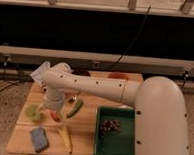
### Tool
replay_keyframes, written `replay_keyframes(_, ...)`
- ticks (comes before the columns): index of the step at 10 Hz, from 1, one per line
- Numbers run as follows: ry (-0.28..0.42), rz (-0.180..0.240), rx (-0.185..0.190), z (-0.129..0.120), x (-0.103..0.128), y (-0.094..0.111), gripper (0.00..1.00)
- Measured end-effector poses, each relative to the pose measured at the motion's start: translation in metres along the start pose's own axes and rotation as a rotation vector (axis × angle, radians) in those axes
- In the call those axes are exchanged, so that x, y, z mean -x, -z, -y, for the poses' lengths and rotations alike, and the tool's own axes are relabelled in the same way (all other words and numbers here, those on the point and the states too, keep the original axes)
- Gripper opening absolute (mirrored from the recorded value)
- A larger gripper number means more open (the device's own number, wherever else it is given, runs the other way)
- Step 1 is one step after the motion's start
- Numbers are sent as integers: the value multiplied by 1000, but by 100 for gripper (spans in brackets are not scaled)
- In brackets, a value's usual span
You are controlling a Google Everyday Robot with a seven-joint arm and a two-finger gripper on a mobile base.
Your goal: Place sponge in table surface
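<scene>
At the front-left corner of the worktop (83,141): the sponge (38,138) lies flat on the boards, blue-grey, set slightly askew to the edge.

The gripper (53,110) hangs from the down-turned wrist over the left-middle of the worktop, behind the sponge and a little to picture-right of it. The sponge is well apart from the fingers, with no contact. The fingers are released and spread wide, with nothing seen held between them.

Near the fingers:
- A small orange item (55,116) sits right at the fingertips; cannot tell whether it is touched.
- A green cup (33,111) is just beside the gripper, picture-left.
- A long green vegetable (74,108) lies tilted, picture-right.
- A yellow banana lies near the sponge on its right, not touching it.

Hidden or hard to make out:
- The outline of the fingers merges with the white wrist and the orange item.
- The arm crosses the rear of the worktop; the white cloth (40,71) at the rear-left shows only in part.
- The robot's white body covers the right end of the worktop and the right edge of the dark green tray (116,146).
- A dark cluster (109,126) lies in the tray; it is a bunch of grapes.
</scene>
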Motion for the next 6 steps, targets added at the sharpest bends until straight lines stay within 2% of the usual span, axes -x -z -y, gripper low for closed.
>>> replay_keyframes(4, 120, 45, 23, 45, 13, -26, 80)
replay_keyframes(6, 163, 63, 41, 55, 21, -44, 80)
